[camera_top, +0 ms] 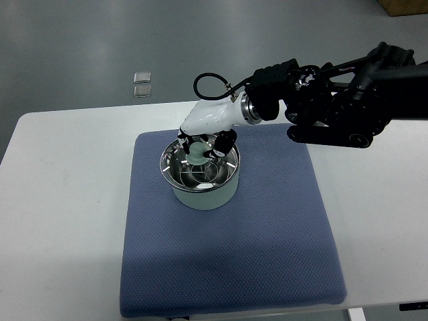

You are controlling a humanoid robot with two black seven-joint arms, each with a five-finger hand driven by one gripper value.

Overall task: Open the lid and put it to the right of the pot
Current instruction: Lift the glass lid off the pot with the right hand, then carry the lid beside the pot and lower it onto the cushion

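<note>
A pale green pot (200, 195) stands on the blue mat (267, 234), toward its far left. A glass lid (200, 170) with a metal rim rests on the pot, and its pale green knob (198, 158) sticks up at the centre. My right hand (202, 146), white with black fingertips, reaches in from the upper right and hangs right over the lid. Its dark fingers (223, 144) curl down on both sides of the knob and close on it. The lid lies level on the pot's rim.
The mat lies on a white table (60, 200). The mat's right part (287, 200) beside the pot is bare. Two small clear squares (142, 83) lie on the grey floor beyond the table. My black right forearm (348, 100) crosses the far right.
</note>
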